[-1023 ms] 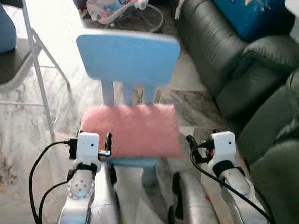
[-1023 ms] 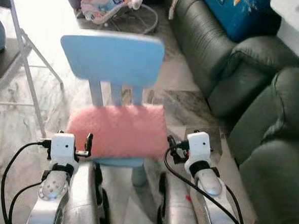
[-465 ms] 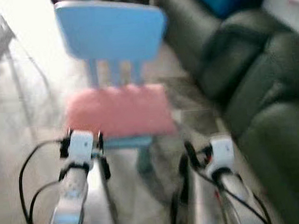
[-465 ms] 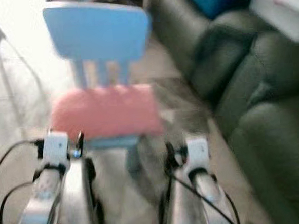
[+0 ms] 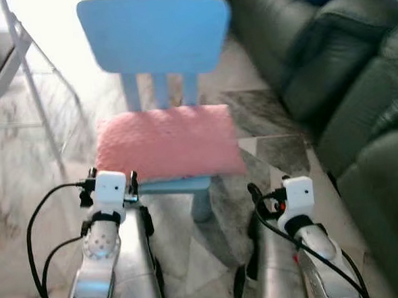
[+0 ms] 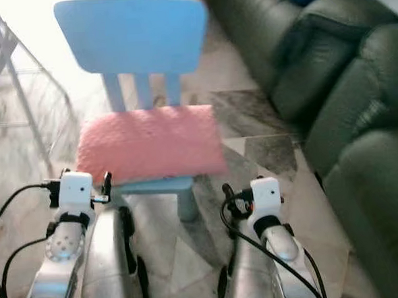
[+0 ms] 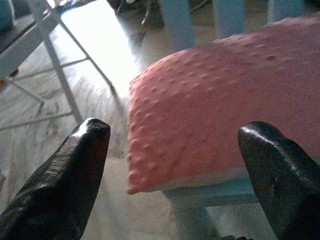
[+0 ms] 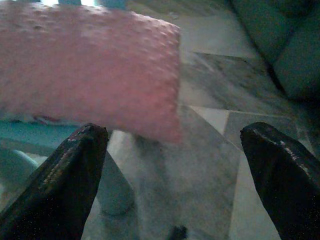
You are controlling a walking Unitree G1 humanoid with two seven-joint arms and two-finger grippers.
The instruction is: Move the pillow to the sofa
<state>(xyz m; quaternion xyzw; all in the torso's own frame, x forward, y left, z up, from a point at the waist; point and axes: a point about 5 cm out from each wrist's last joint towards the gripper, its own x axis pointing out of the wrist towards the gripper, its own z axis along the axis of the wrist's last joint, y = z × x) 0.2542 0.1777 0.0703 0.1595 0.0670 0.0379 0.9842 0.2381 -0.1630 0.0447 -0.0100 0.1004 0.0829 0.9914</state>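
Pink pillow (image 5: 166, 141) hides the blue chair (image 5: 155, 33) seat.

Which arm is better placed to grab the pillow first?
Left, slightly. The left gripper is open with the pink pillow's near corner between its fingers. The right gripper, also open, points past the pillow's other corner at the floor, so it would likely need to swing inward. The sofa lies to the right.

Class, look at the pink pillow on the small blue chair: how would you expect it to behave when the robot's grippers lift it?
The pink pillow looks plump and nubby, so it is probably soft and light, squashing under the fingers. Its corners overhang the blue chair seat, so it may sag if lifted by one edge. The bumpy fabric probably grips well rather than slipping.
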